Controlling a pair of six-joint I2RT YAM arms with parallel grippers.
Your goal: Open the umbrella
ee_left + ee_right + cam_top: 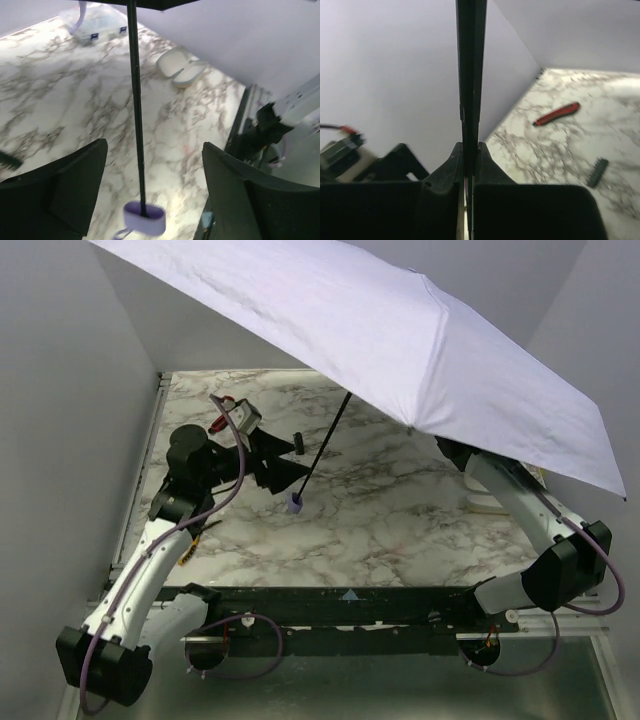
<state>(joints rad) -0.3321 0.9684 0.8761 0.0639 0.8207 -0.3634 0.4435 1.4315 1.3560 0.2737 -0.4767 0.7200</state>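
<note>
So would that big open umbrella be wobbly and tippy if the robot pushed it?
Probably tippy: the umbrella spreads wide atop one thin, tilted shaft. It is likely light for its size, since only the right gripper pinches it while the left gripper stands open around the shaft. Spread that wide, it would probably catch air and sway.

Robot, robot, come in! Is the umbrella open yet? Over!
Umbrella open overhead. Left gripper open around shaft. Right gripper shut on its black rod.

No text, label, brand or number is showing legibly in any view. Small dark marks on the clear box (100, 22), upper left, are appearing too blurred to read.
</note>
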